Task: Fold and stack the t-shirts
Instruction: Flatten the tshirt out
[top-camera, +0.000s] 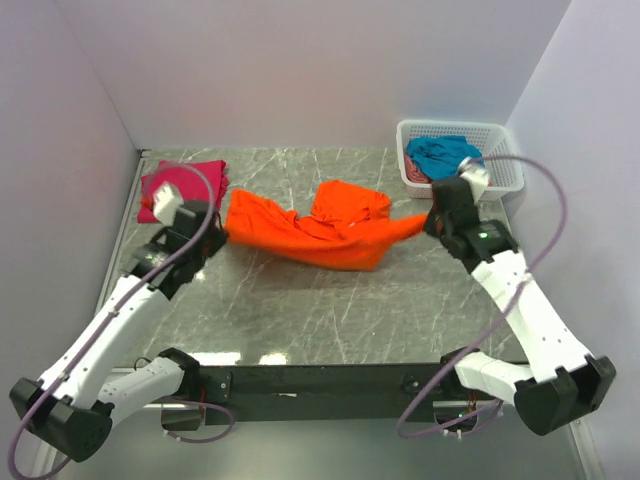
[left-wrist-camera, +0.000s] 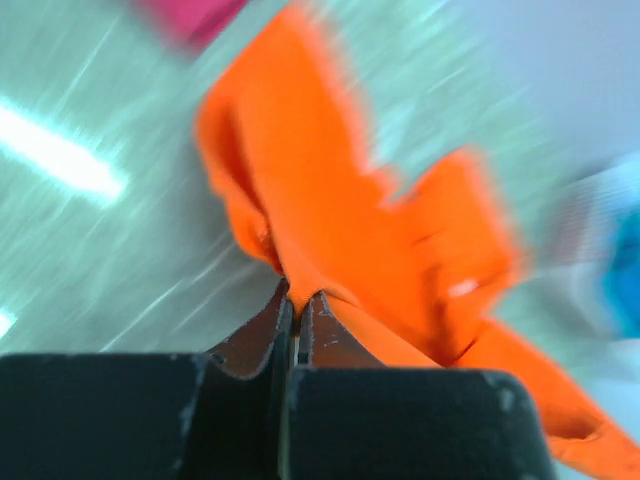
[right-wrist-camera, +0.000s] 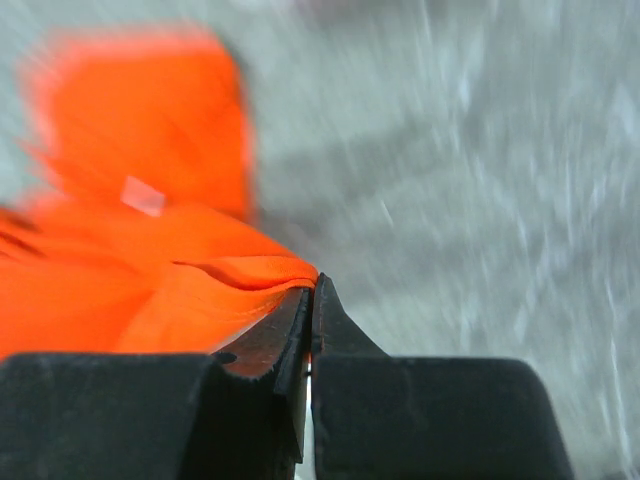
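**Left gripper** (left-wrist-camera: 298, 300): jaws together, clamped on 1 edge of the orange t-shirt (top-camera: 310, 232). **Right gripper** (right-wrist-camera: 312, 285): jaws together, clamped on the opposite edge. The shirt spans between the 2, crumpled, over the middle of the grey marble table (top-camera: 330, 310). A small white tag (right-wrist-camera: 143, 196) on it is too blurred to read. The pink t-shirt (top-camera: 205, 172) lies at the far left corner. The teal t-shirt (top-camera: 440, 155) sits in the white basket (top-camera: 500, 132) at far right.
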